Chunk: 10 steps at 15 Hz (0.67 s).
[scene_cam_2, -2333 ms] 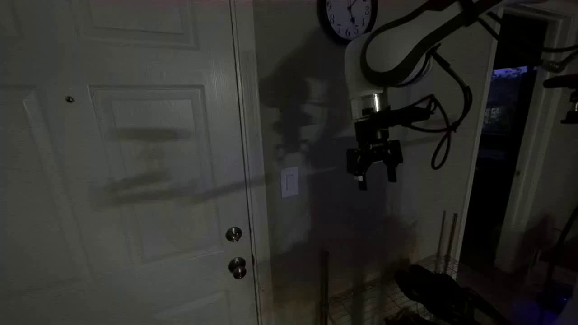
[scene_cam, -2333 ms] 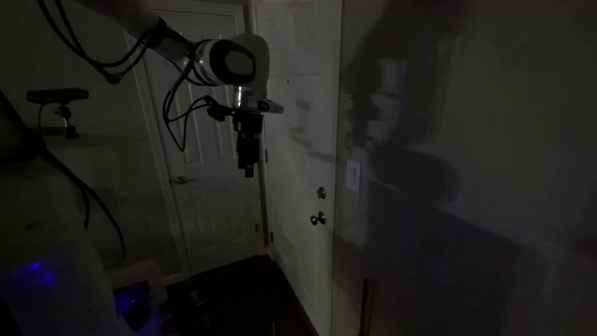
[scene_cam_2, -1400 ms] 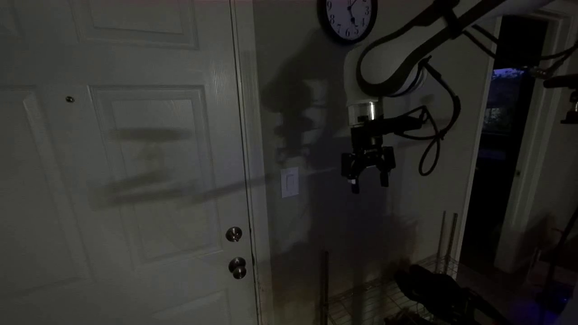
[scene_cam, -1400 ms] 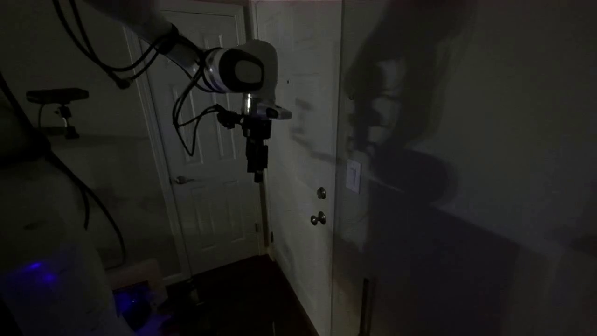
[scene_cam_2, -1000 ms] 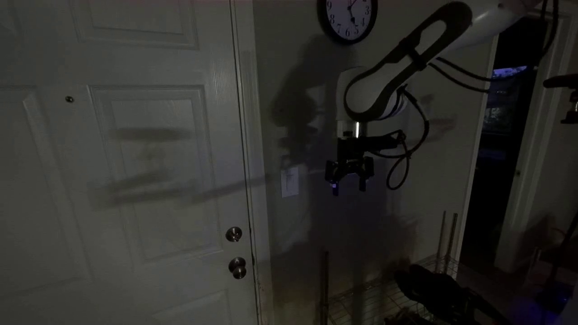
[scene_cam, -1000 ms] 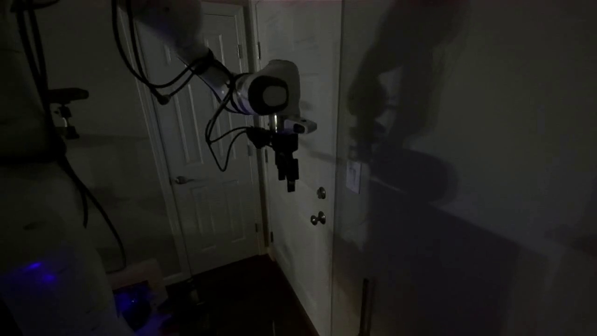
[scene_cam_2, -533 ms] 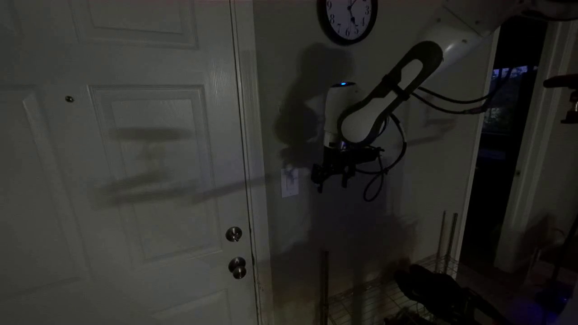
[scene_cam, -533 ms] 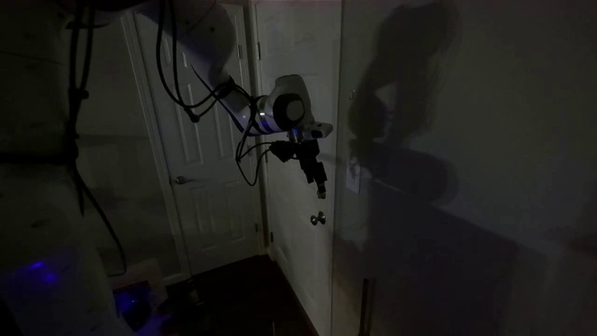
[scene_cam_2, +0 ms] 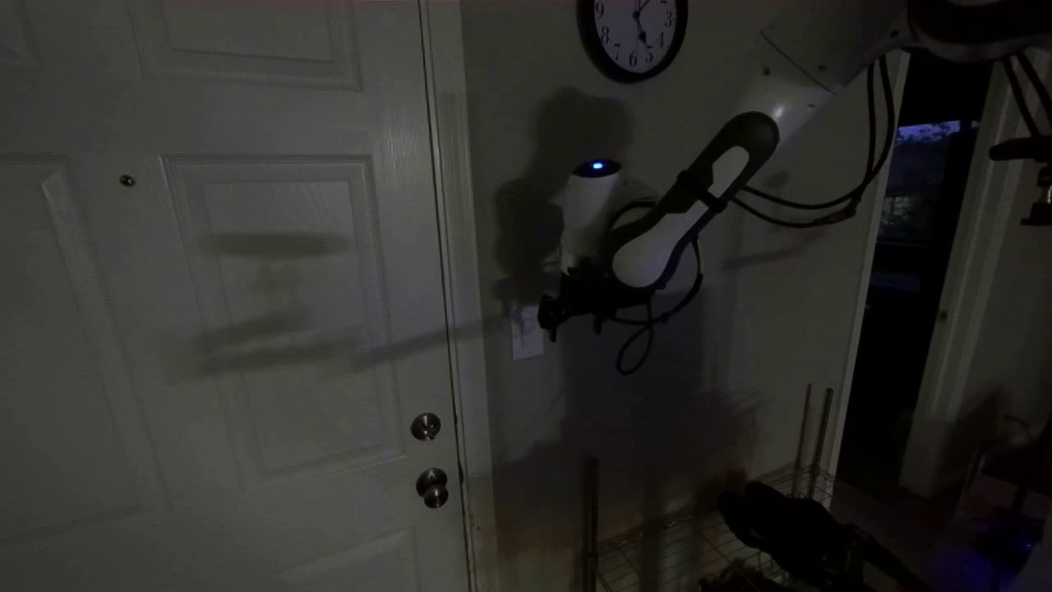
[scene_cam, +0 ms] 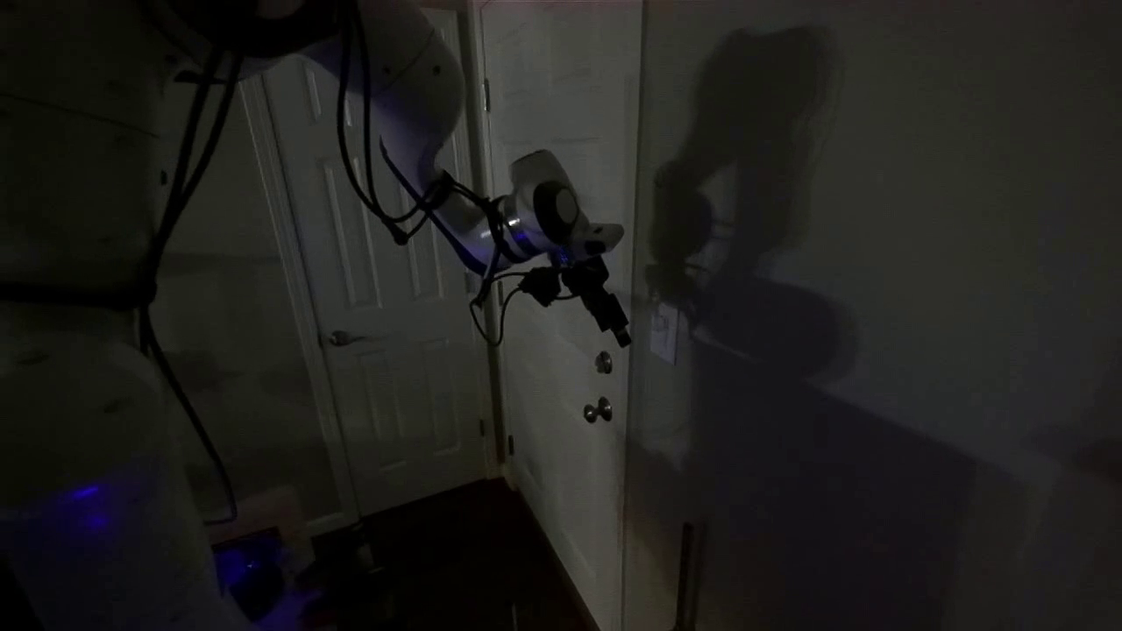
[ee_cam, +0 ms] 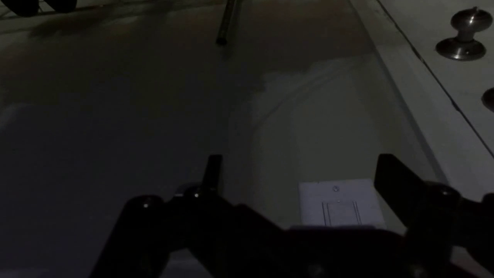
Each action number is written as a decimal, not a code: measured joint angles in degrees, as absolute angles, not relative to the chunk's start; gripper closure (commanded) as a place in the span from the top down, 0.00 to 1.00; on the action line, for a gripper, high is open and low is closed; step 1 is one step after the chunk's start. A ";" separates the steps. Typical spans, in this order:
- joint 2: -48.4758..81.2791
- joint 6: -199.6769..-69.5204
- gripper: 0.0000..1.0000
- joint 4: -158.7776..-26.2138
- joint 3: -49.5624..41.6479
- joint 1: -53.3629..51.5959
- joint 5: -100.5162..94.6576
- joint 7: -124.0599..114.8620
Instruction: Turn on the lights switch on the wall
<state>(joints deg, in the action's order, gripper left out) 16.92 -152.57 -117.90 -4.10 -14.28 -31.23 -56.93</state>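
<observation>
Closing in on the switch (ee_cam: 341, 200). Over the last couple of seconds I've carried the pincer (scene_cam_2: 575, 335) across toward the wall (scene_cam: 947, 193) and tipped it: it slants at the wall now instead of hanging straight down. In an exterior view it just laps over the edge of the switch (scene_cam_2: 524, 337); half a second ago bare wall showed between them.

Pincer is released: fingers (ee_cam: 398, 185) well spread, nothing held. Wrist view frames the switch between them, nearer the finger on the door (ee_cam: 467, 75) side, one end cut off by the pincer's own body. In an exterior view pincer tips and switch (scene_cam: 663, 335) look apart, just beside each other, so I call no contact yet; depth is hard to judge this dark.

Means approach mostly done, press not done. Everything's dim, so I take it the switch is unflipped.

Next I'd square one finger to the paddle (ee_cam: 342, 214) of the switch and push gently. As aimed, I'd expect the switch to end up in the gap between fingers. Clenching first might make a better poker. Which end of the paddle wants the push, can't tell. Door knob (ee_cam: 465, 34) is past the door-side finger, well apart; low snag risk.
</observation>
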 measured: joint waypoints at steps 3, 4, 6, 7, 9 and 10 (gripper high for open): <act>18.39 -152.71 1.00 -116.21 -5.02 -15.80 -32.41 -59.19; 18.54 -152.73 1.00 -116.07 -5.14 -15.88 -32.41 -59.19; 18.56 -152.75 1.00 -116.02 -5.36 -15.88 -32.41 -59.19; 18.56 -152.76 1.00 -116.02 -5.41 -15.88 -32.41 -59.19; 18.56 -152.77 1.00 -116.02 -5.43 -15.88 -32.41 -59.19; 18.56 -152.78 1.00 -116.02 -5.43 -15.89 -32.41 -59.19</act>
<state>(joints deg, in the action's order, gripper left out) 18.56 -152.78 -116.02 -5.43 -15.89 -32.41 -59.19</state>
